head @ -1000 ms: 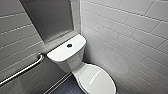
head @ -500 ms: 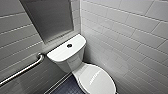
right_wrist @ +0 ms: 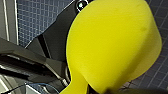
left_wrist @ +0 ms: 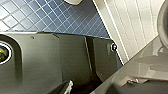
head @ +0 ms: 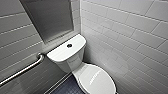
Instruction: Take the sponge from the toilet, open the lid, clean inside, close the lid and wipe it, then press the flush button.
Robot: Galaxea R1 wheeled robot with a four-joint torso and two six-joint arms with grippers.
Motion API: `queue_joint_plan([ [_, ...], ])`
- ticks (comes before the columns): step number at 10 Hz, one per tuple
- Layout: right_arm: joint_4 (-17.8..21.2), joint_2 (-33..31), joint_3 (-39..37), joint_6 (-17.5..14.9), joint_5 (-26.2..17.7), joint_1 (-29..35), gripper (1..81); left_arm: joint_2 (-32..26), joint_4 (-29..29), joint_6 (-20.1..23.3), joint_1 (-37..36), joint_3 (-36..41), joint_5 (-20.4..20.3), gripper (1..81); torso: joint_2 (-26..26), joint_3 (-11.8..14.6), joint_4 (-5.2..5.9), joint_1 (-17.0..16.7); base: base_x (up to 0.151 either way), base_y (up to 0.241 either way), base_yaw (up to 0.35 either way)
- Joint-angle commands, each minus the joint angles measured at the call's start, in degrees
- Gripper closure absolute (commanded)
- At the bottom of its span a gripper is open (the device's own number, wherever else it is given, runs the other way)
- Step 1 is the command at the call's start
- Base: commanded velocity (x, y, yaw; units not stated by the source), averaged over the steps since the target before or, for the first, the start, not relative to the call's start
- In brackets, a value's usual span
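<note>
Sponge [right_wrist: 110,45] looked pinched by the fingers of the right gripper [right_wrist: 87,88]; the lid [head: 96,78] lay shut, best lifted at its front rim.

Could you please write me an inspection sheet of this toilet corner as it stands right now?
Surface: white tank cover, with the flush button set in it.
Job's things: toilet in the corner; lid closed; sponge yellow, off the toilet, close before the right wrist camera.
Clutter: nothing seen.
Grippers: right gripper apparently holds the sponge above the floor; left gripper, open or shut cannot be told.
Cables: thin wires on the robot's own arm.
Surroundings: tiled walls, metal grab bar on the left wall, dark blue tiled floor.
</note>
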Motion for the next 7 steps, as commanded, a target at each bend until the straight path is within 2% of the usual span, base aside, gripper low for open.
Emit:
queue_joint_plan([
  [1, -3.2, 0.4, -0.8, -1.9, -3.1, -2.4, 81.1, -2.7, -2.7, -2.6, -6.6, 1.9, 7.5, 1.0, 0.0, 0.0, 0.0, 0.0, 0.0, 0.0, 0.0],
  [2, -6.8, 1.4, -1.0, -1.9, -2.9, -3.3, 81.1, -2.9, -2.9, -3.5, -8.4, 2.1, 8.0, 1.0, 0.0, 0.0, 0.0, 0.0, 0.0, 0.0, 0.0],
  [5, -7.9, 5.1, -3.1, -1.8, -2.9, -3.5, 81.1, -1.1, -3.0, -4.2, -12.8, 2.1, 8.1, 1.0, 0.0, 0.0, 0.0, 0.0, 0.0, 0.0, 0.0],
  [7, -8.0, 6.1, -4.3, -1.8, -2.9, -3.7, 81.1, 0.3, -4.2, -4.9, -15.3, 1.8, 8.1, 1.0, 0.0, -5.5, 0.0, 0.0, 0.0, 0.0, 0.0],
])
